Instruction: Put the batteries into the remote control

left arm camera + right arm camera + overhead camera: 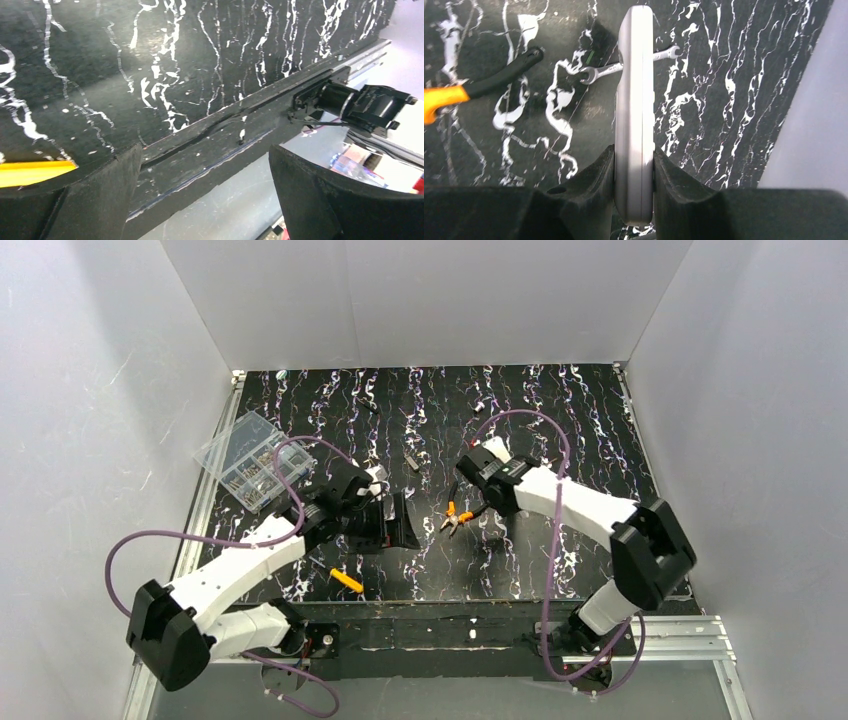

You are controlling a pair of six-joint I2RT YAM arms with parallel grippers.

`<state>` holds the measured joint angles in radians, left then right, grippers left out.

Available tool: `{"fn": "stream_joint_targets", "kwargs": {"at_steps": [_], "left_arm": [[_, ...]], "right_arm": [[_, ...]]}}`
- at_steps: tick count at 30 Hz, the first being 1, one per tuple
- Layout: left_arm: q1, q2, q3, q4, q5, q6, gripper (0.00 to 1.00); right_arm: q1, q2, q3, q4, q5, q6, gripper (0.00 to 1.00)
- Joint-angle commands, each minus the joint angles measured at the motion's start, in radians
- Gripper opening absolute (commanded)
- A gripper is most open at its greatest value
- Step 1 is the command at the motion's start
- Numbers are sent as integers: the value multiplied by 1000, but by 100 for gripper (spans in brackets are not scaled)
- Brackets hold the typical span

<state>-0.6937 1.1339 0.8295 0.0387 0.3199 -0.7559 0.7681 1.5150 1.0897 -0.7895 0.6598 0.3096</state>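
Table (560, 420), black with white veins, boxed by plain white walls (420, 300). Right gripper (634, 167) clamps the remote (635, 90) edge-on over the table's centre. Left gripper (204, 160) spread wide, grasping nothing.

Two robot arms of one design. In the overhead view, the left arm (240, 562) at lower left and the right arm (580, 505) at lower right have smooth white link shells joined by blocky black joint housings. A thin purple cable (170, 532) loops loosely from the left arm; a matching purple cable (520, 412) arcs over the right arm. In both wrist views the jaws are matte black with a faintly grainy moulded surface and broad curved shoulders. At the right of the left wrist view is a black motor housing (362, 104), part cylinder, part box, trailing thin black wires.
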Motion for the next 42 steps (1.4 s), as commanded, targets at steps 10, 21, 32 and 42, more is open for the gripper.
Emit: {"fn": "stream_joint_targets", "kwargs": {"at_steps": [10, 21, 32, 42], "left_arm": [[10, -103, -2, -178, -66, 38, 98], [12, -95, 0, -200, -84, 42, 98], [14, -80, -1, -193, -76, 38, 98], [19, -76, 6, -204, -83, 35, 98]], "right_arm": [[39, 232, 75, 68, 207, 2, 15], [63, 307, 61, 80, 155, 33, 29], [63, 313, 78, 71, 80, 21, 45], [63, 317, 88, 68, 42, 14, 61]]}}
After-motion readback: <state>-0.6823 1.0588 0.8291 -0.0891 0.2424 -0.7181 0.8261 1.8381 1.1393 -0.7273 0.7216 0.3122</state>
